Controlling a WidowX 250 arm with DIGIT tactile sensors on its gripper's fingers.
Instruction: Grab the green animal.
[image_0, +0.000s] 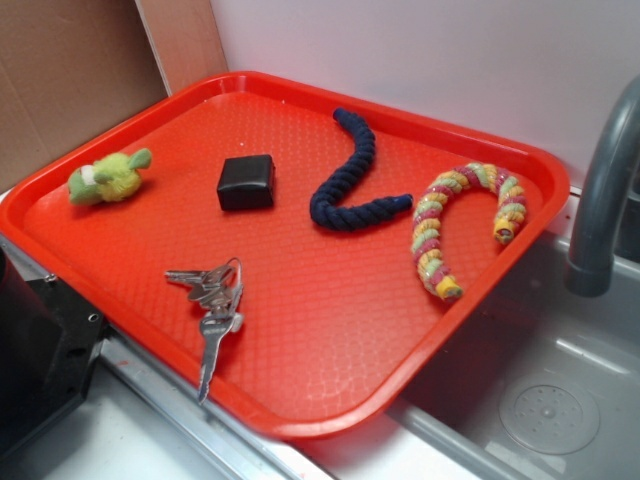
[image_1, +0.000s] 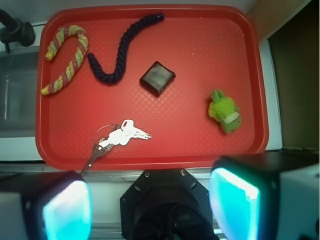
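Exterior view: a red tray (image_0: 300, 400) is seen resting by a grey sink (image_0: 540, 400), with a grey tap (image_0: 600, 190) at the right.
Green animal (image_0: 108, 177): it is found at the far left of the tray, close to the rim, lying on its side and touching nothing else. In the wrist view it (image_1: 224, 110) is seen at the right side of the tray.
Black box (image_0: 246, 182): it is placed just right of the green animal, with a gap between them.
Dark blue rope (image_0: 350, 180): it is laid in a wavy line near the middle of the tray, right of the black box.
Striped rope toy (image_0: 465, 225): it is bent like an arch at the right side of the tray.
Keys (image_0: 212, 305): they are laid at the near side of the tray, with one key reaching to the near rim.
Gripper (image_1: 150, 205): it is held high above the near edge of the tray, well apart from every toy.
Jaws: two glowing pads are seen far apart in the wrist view, so the jaws are spread wide and nothing is held between them.
Brown board (image_0: 70, 70): it is stood behind the far left corner of the tray.
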